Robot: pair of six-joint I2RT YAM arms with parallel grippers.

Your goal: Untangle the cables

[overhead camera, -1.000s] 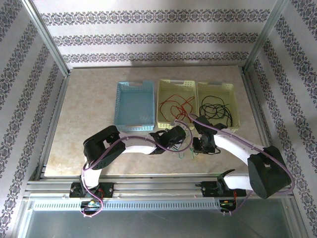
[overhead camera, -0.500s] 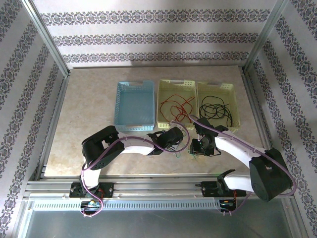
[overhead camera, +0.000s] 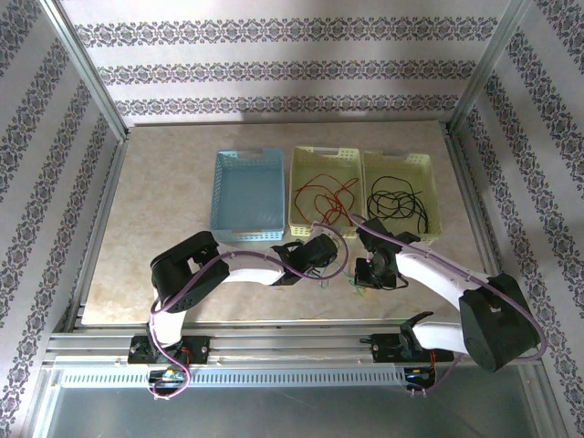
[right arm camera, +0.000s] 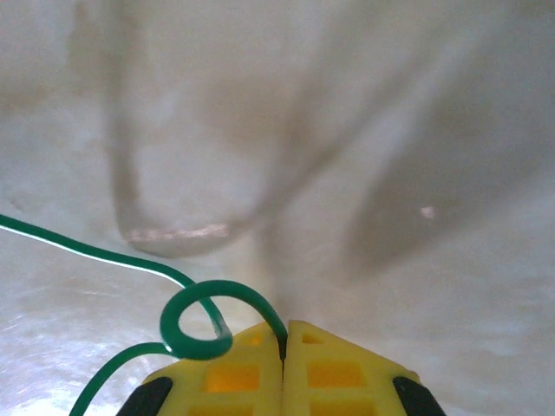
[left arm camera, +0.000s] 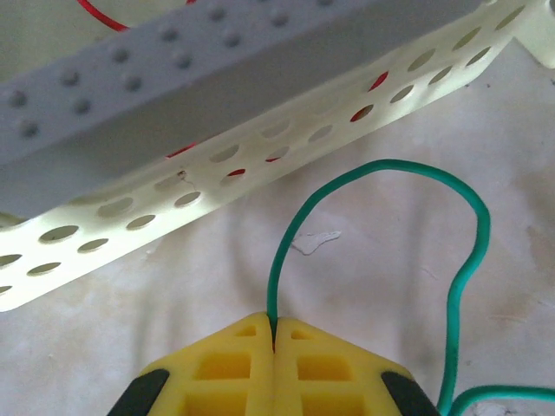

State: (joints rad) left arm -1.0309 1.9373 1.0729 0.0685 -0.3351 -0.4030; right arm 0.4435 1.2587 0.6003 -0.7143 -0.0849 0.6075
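Note:
A green cable (overhead camera: pixel 353 284) lies on the table in front of the baskets, between my two grippers. My left gripper (left arm camera: pixel 274 336) is shut on one stretch of it; the cable (left arm camera: pixel 373 165) rises from the jaws and arcs over to the right. My right gripper (right arm camera: pixel 284 336) is shut on another stretch, where the cable (right arm camera: pixel 204 290) curls into a small loop just left of the jaws. From above, the left gripper (overhead camera: pixel 330 266) and the right gripper (overhead camera: pixel 365 276) sit close together. Red cables (overhead camera: pixel 324 193) lie in the middle basket and black cables (overhead camera: pixel 397 201) in the right one.
Three baskets stand in a row behind the grippers: a blue one (overhead camera: pixel 217 196), a pale yellow one (overhead camera: pixel 294 196) and a second pale yellow one (overhead camera: pixel 431 196). The middle basket's perforated wall (left arm camera: pixel 260 165) is close ahead of the left gripper. Metal frame rails border the table.
The right gripper, open a moment ago, has shut on the green cable. The left gripper has stayed shut on the cable and has hardly moved.

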